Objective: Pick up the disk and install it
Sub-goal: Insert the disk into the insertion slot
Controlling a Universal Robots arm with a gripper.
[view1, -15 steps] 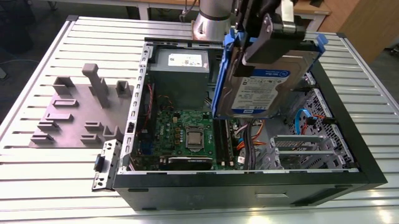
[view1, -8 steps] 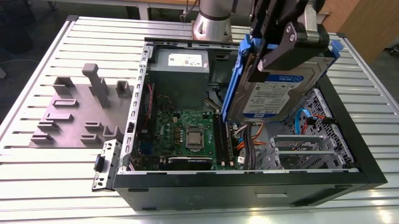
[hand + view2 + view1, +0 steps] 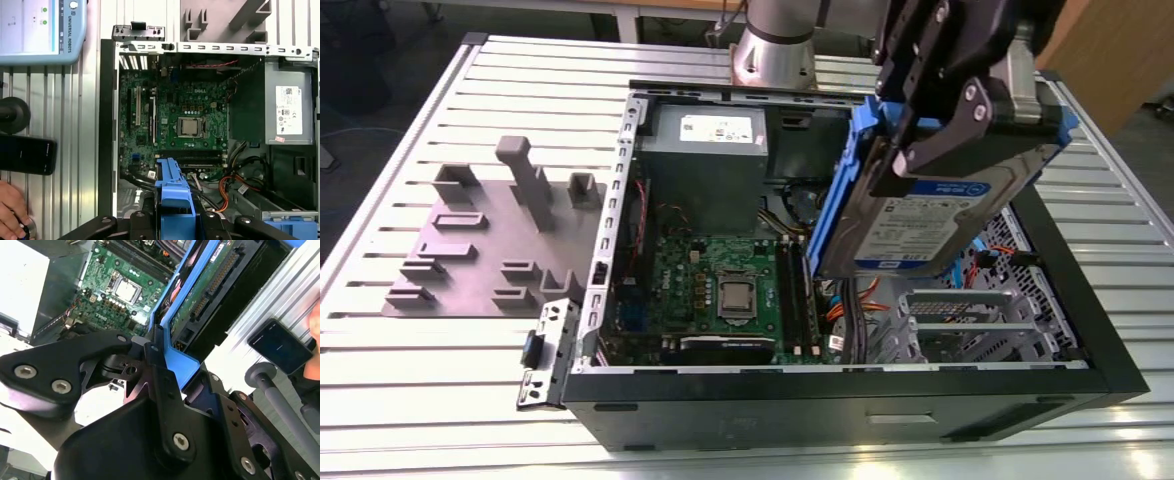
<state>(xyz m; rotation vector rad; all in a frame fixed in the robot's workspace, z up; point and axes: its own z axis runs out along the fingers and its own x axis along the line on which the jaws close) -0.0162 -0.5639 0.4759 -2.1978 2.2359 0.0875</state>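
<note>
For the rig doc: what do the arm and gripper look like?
Arm: smooth silver-grey cylinder with a darker band. Gripper: matte black, built of flat rounded link plates joined by pivots, with silver screw heads showing in the second wrist view.

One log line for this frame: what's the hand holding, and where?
hand: shut on disk | disk: held tilted over open computer case | install: not yet seated
</note>
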